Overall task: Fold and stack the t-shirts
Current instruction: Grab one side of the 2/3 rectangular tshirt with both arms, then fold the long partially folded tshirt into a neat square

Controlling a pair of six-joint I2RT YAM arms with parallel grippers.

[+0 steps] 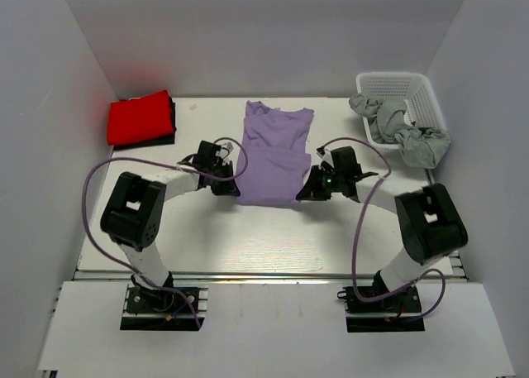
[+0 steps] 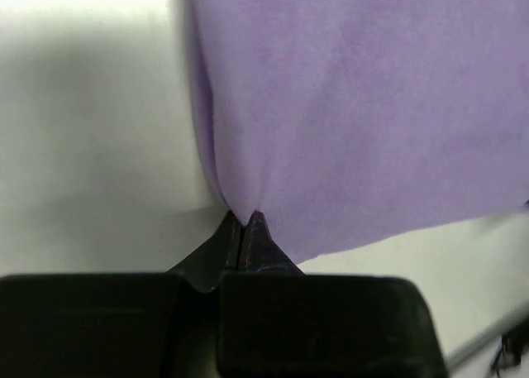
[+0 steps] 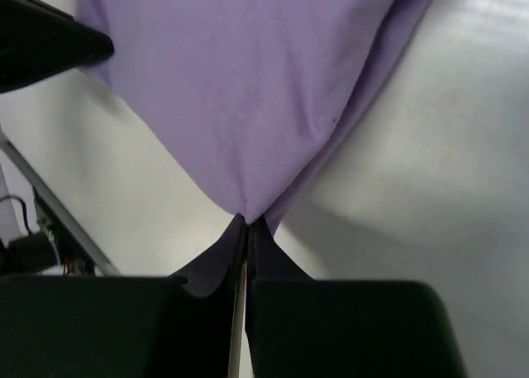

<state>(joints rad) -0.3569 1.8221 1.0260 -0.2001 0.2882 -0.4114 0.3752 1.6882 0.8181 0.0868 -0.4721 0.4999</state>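
No legible text, label, brand or no. in any of the 3 views. The light lavender-purple cotton t-shirt (image 1: 275, 155) on the white surface (image 1: 248, 237) shows plain fabric, no print. Same for the folded bright red cotton t-shirt (image 1: 139, 118) at far left.
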